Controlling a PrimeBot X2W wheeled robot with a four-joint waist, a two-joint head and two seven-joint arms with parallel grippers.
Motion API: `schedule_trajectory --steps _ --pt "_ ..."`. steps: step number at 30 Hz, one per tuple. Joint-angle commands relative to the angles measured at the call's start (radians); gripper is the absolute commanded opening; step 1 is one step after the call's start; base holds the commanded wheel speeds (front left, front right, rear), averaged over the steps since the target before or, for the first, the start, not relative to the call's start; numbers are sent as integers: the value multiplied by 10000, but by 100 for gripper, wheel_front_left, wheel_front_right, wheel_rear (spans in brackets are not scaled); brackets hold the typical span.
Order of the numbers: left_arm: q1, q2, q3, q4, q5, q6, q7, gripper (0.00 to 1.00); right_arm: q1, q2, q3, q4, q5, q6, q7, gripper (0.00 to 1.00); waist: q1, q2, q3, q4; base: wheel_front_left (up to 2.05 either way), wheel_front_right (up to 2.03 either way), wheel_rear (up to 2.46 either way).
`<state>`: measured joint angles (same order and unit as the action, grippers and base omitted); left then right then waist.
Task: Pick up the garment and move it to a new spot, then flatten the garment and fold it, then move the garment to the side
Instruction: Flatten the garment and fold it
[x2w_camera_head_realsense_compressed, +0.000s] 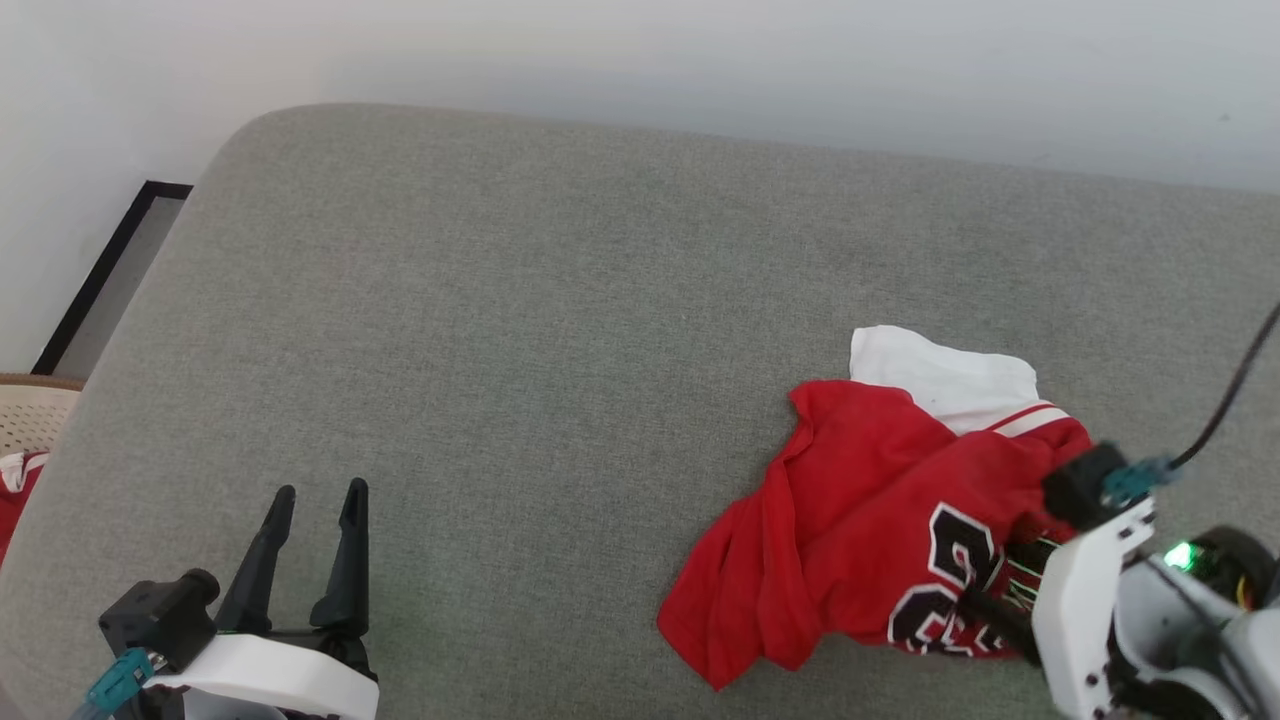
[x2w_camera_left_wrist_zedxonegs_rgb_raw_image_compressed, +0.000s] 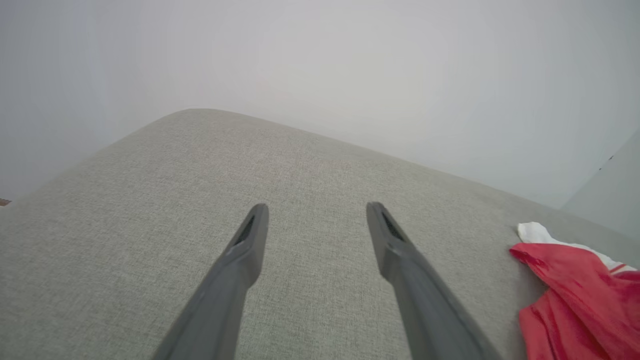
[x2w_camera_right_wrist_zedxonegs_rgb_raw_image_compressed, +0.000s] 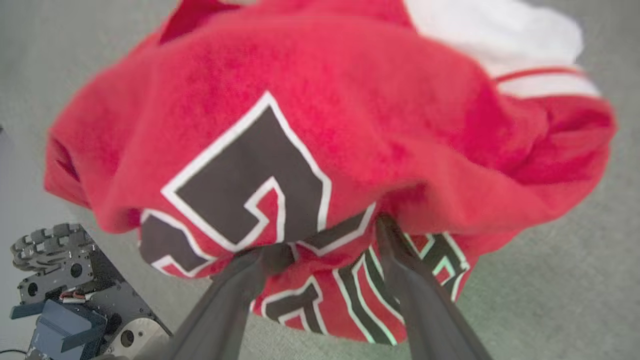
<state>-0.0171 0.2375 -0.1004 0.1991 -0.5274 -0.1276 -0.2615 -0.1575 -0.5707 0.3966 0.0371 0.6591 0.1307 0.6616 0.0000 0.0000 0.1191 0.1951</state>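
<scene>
One garment (x2w_camera_head_realsense_compressed: 850, 520), crumpled on one grey cushion (x2w_camera_head_realsense_compressed: 500, 350). Left gripper (x2w_camera_head_realsense_compressed: 320, 490) released, empty; right gripper (x2w_camera_right_wrist_zedxonegs_rgb_raw_image_compressed: 330, 240) spread, tips in its folds.

Garment (x2w_camera_head_realsense_compressed: 850, 500) red w/ white sleeve, black white-edged no.; cushion (x2w_camera_head_realsense_compressed: 500, 350) grey-green weave.

Soft, even light, faint shadows; the garment (x2w_camera_right_wrist_zedxonegs_rgb_raw_image_compressed: 350, 100) blurs close to the right wrist lens; edges bow.

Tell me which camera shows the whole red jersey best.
The head view: nearly the whole crumpled garment lies in frame on the grey cushion. The right wrist view gives a blurred close-up of its lettering, edges cropped; the left wrist view catches one corner.
</scene>
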Motion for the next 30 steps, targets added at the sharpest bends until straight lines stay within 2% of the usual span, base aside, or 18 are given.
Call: schedule_trajectory --steps 1,6,13,17,22,30 --pt "45 42 3 -3 -18 -23 -51 100 23 29 -152 -238 20 -1 68 100 0 0 -28 -9 0 0 0" --pt "73 35 -124 3 -71 -23 -51 100 -286 32 -1098 -1147 -375 1 429 100 0 0 -75 120 0 0 0" --pt "-120 53 -391 46 -146 -23 -51 100 -1228 27 -1657 -1011 -610 -1 348 100 0 0 49 507 0 0 0" --pt "-261 34 -583 103 -192 -23 -51 100 -1960 -110 -1708 -143 -841 -1 54 100 0 0 174 800 0 0 0" --pt "-518 -1 -843 198 -287 -23 -51 100 -2810 -303 -1456 1446 -670 -1 197 100 0 0 445 1225 0 0 0" --pt "-925 -136 -1215 286 -407 -23 -53 100 -4208 -642 -325 3769 -399 -1 737 100 0 0 1071 1862 0 0 0"
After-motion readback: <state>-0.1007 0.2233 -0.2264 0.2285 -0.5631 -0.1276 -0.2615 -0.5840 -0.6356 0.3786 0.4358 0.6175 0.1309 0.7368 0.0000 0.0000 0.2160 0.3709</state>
